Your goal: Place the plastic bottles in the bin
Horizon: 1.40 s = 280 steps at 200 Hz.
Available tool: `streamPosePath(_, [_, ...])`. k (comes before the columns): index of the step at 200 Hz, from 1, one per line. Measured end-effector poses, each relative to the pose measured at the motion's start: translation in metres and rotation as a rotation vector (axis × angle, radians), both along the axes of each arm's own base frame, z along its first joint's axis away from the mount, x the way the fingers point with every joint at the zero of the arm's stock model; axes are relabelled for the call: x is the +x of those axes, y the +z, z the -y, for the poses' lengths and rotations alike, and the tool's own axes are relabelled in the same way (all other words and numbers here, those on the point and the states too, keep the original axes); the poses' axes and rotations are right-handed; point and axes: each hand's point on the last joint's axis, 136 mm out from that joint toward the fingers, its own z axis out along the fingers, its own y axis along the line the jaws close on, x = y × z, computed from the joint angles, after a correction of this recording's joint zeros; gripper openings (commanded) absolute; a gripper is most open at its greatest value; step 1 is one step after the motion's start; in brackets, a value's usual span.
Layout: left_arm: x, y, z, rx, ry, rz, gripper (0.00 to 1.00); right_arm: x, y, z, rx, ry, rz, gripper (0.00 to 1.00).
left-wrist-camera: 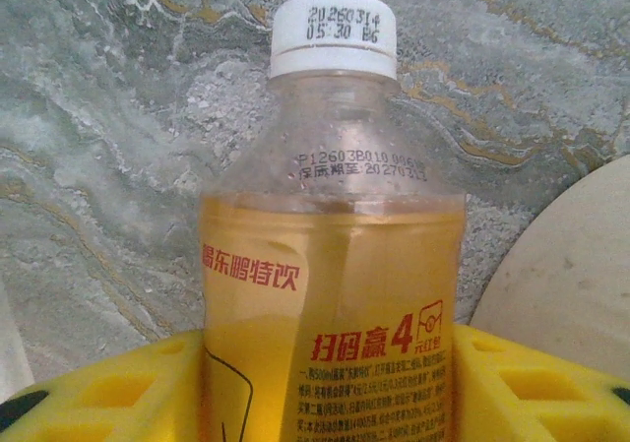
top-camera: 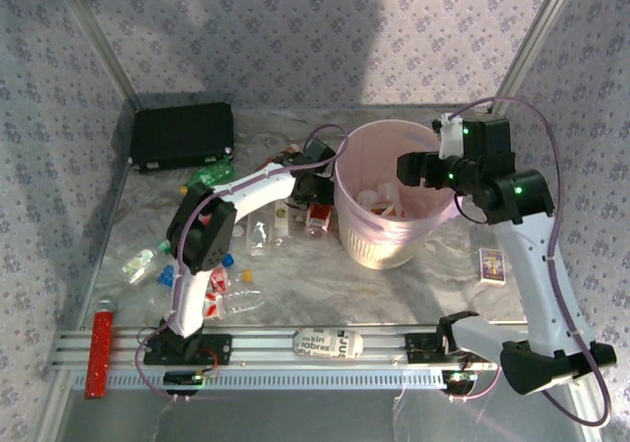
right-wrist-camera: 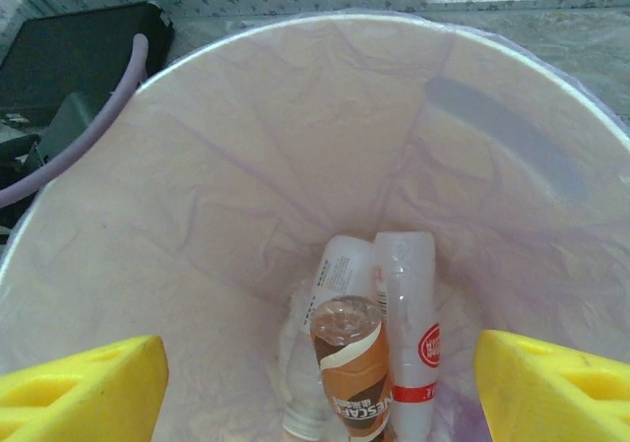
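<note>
A clear bottle [left-wrist-camera: 330,265] with a white cap and a yellow label stands between my left gripper's [left-wrist-camera: 330,393] yellow fingers, which press on both its sides over the marbled table. From above, the left gripper [top-camera: 313,191] sits just left of the pale pink bin [top-camera: 379,247]. My right gripper [top-camera: 418,171] hangs open over the bin's mouth, its fingers [right-wrist-camera: 89,388] wide apart and bare. In the bin [right-wrist-camera: 246,166] lie a brown coffee bottle [right-wrist-camera: 354,363], a clear red-labelled bottle [right-wrist-camera: 409,304] and a white-labelled one [right-wrist-camera: 340,270]. Loose ones on the table include a green bottle [top-camera: 209,174] and a clear bottle [top-camera: 138,263].
A flat black case [top-camera: 183,135] lies at the back left. A long red object [top-camera: 99,351] and a printed white container rest on the front rail. A small card [top-camera: 492,265] lies right of the bin. Patterned walls close in the sides.
</note>
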Motion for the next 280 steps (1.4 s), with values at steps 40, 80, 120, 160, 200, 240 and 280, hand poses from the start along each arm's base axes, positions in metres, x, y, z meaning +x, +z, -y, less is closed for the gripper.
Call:
streamPosePath(40, [0.007, 0.047, -0.009, -0.066, 0.027, 0.075, 0.52, -0.006, 0.009, -0.003, 0.027, 0.008, 0.019, 0.82])
streamPosePath(80, [0.007, 0.105, -0.039, -0.189, 0.082, 0.187, 0.51, -0.01, 0.025, -0.017, 0.055, 0.054, 0.047, 0.82])
streamPosePath(120, [0.0, 0.138, -0.08, -0.326, 0.109, 0.291, 0.51, -0.004, 0.045, -0.062, 0.089, 0.179, 0.082, 0.82])
streamPosePath(160, [-0.029, 0.176, -0.114, -0.411, 0.062, 0.462, 0.51, 0.005, 0.058, -0.13, 0.146, 0.34, 0.094, 0.83])
streamPosePath(200, [-0.057, 0.221, -0.12, -0.506, -0.037, 0.62, 0.54, 0.028, 0.058, -0.185, 0.202, 0.41, 0.062, 0.88])
streamPosePath(240, [-0.067, 0.231, -0.112, -0.567, -0.101, 0.663, 0.54, 0.051, 0.039, -0.228, 0.221, 0.445, -0.009, 0.9])
streamPosePath(280, [-0.07, 0.241, -0.105, -0.6, -0.133, 0.696, 0.54, 0.055, 0.022, -0.265, 0.241, 0.505, -0.068, 0.89])
